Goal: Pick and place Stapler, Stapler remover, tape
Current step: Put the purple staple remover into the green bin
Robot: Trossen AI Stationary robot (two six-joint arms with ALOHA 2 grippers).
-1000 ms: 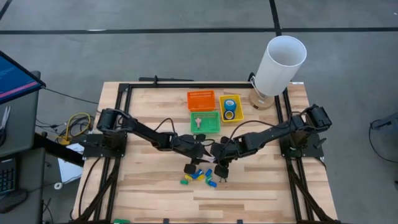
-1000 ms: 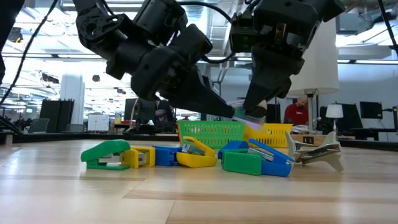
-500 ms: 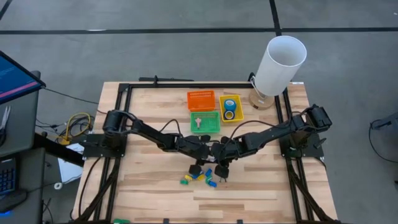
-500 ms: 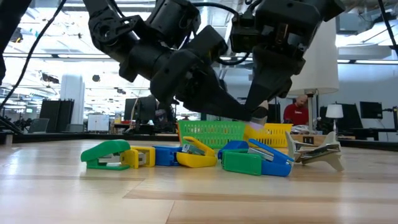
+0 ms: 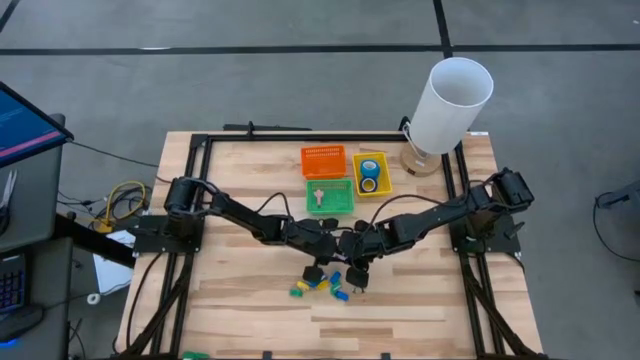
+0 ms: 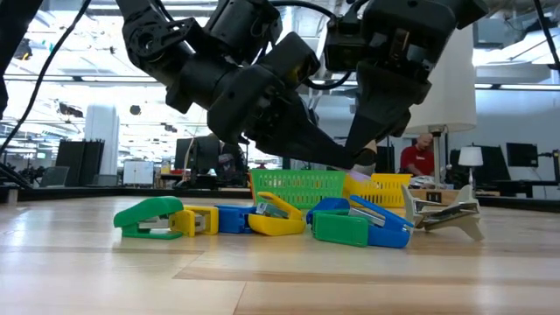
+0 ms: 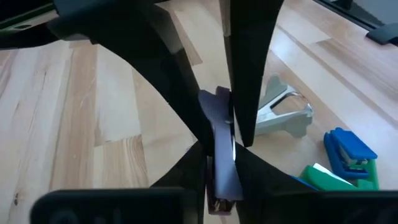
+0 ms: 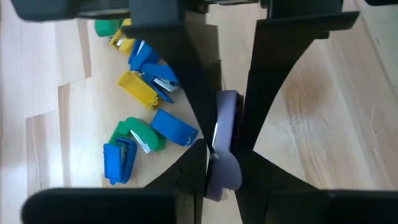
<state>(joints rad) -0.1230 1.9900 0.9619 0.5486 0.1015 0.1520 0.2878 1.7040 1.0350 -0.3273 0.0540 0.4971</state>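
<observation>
Looking down, the left gripper (image 5: 325,248) and right gripper (image 5: 352,262) meet above the stapler pile (image 5: 320,283); both tape rolls (image 5: 369,177) lie in the yellow basket (image 5: 357,159). Low view: their fingertips are in sight. Wrist views: each pinches a purple stapler remover (image 7: 221,155) (image 8: 224,143); whether one or two, unclear.

Your high view has both arms covering part of the stapler pile (image 5: 322,284). In the wrist views, dark fingers (image 7: 245,74) hide only part of the purple stapler remover (image 7: 221,155).
</observation>
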